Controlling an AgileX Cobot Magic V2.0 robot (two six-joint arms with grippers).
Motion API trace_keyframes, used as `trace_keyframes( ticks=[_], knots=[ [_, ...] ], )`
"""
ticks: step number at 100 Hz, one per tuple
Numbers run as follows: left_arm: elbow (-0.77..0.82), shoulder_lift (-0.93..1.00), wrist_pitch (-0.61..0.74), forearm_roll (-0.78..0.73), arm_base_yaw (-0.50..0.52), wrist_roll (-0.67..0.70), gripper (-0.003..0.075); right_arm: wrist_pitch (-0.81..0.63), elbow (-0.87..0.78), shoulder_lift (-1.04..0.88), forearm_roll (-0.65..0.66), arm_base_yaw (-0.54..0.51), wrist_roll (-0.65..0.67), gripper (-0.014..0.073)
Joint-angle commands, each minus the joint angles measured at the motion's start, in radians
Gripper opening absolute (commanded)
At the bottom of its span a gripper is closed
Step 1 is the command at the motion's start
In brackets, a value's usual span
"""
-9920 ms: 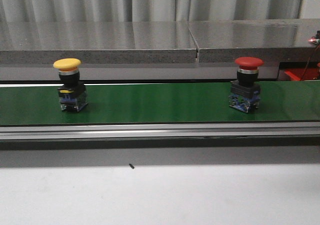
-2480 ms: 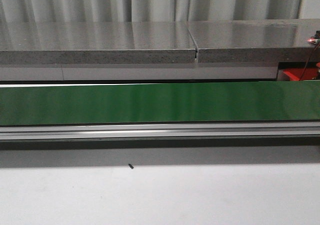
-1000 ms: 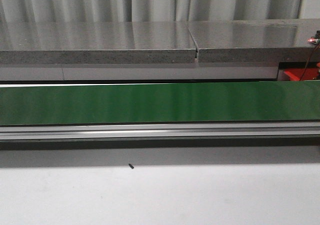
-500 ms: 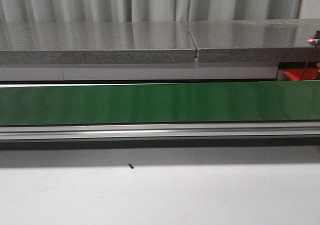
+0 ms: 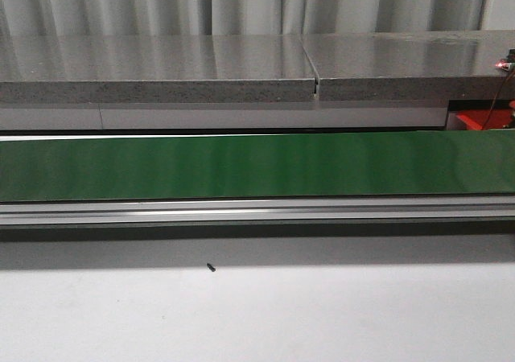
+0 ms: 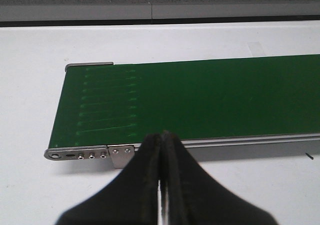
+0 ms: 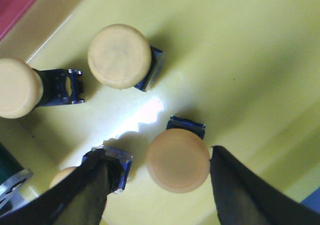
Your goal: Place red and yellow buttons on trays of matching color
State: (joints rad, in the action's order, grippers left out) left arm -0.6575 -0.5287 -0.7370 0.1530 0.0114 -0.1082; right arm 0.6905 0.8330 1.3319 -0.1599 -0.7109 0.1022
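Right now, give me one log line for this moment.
belt: green conveyor belt bare | left fingers: shut, nothing held | right gripper: open around yellow mushroom-cap button | yellow plastic tray: four yellow buttons

The white counter (image 5: 257, 314) carried a green conveyor belt (image 5: 257, 165) running left to right, with a small dark speck (image 5: 211, 268) lying just near of it. In the right wrist view, a yellow tray (image 7: 225, 50) held four yellow buttons (image 7: 120, 56).

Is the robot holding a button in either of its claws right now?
No. The left gripper is shut on nothing. The right gripper is open over the yellow plastic tray, fingers either side of a yellow domed push-button without touching it.
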Motion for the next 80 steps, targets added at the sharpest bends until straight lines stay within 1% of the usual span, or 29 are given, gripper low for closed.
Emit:
trace_keyframes(
  ticks=[1,10,17,24,29,31,34,37,58,80],
  knots=[
    [-0.027,-0.002,0.071,0.014,-0.008,0.008,-0.0020,0.004,0.022,-0.082,0.009,-0.003,-0.006,0.0456],
    [-0.027,-0.002,0.071,0.014,-0.008,0.008,-0.0020,0.036,0.022,-0.151,0.009,0.029,-0.031,0.0435],
    [-0.027,-0.002,0.071,0.014,-0.008,0.008,-0.0020,0.042,0.022,-0.206,0.006,0.078,-0.059,0.0359],
    [-0.027,-0.002,0.071,0.014,-0.008,0.008,-0.0020,0.049,0.022,-0.261,0.006,0.140,-0.063,0.0230],
    [-0.027,-0.002,0.071,0.014,-0.008,0.008,-0.0020,0.058,0.022,-0.296,0.007,0.185,-0.073,0.0101],
    [-0.027,-0.002,0.071,0.014,-0.008,0.008,-0.0020,0.063,0.022,-0.310,0.007,0.203,-0.075,0.0068],
    [-0.027,-0.002,0.071,0.014,-0.008,0.008,-0.0020,0.069,0.022,-0.331,0.007,0.226,-0.080,-0.0011],
    [-0.027,-0.002,0.071,0.014,-0.008,0.008,-0.0020,0.075,0.022,-0.347,0.007,0.255,-0.084,-0.0069],
    [-0.027,-0.002,0.071,0.014,-0.008,0.008,-0.0020,0.088,0.022,-0.465,-0.013,0.376,-0.084,-0.0066],
    [-0.027,-0.002,0.071,0.014,-0.008,0.008,-0.0020,0.078,0.022,-0.571,-0.016,0.458,-0.102,-0.0066]
  ],
)
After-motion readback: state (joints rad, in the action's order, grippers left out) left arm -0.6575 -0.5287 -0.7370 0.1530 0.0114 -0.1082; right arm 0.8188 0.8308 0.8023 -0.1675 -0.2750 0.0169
